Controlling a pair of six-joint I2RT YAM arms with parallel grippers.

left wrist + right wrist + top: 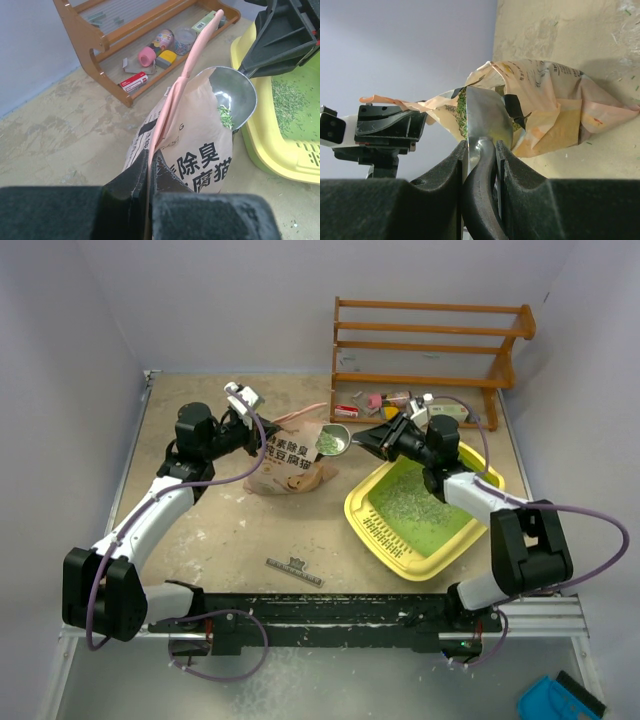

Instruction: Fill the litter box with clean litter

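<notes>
Two grippers meet at one tan printed bag (290,472), which lies slumped on the table (220,540). The left gripper (150,167) has its jaws pinched fully together on the pink strip (192,60) along the bag's upper lip. The strip runs straight out from the jaw tips and holds the mouth up.

The right gripper (481,150) has its jaws part-way closed, clamped on either side of the black handle of one silver scoop (487,120). The scoop's bowl sits just beyond these jaw tips, inside the bag's mouth. It carries a small heap of clean litter (225,115) (pale green granules).

One yellow litter box (365,515) rests on the table beneath and behind the right gripper's jaws. Seen from the left jaws, it lies to the right, past the bag. A thin, uneven layer of litter is scattered over its green floor, and one slotted strip runs along its near rim.

One wooden rack (430,345) with three tiers stands well beyond both pairs of jaws. Several small items (146,56) sit on its lowest tier, and their exact count cannot be fixed.
</notes>
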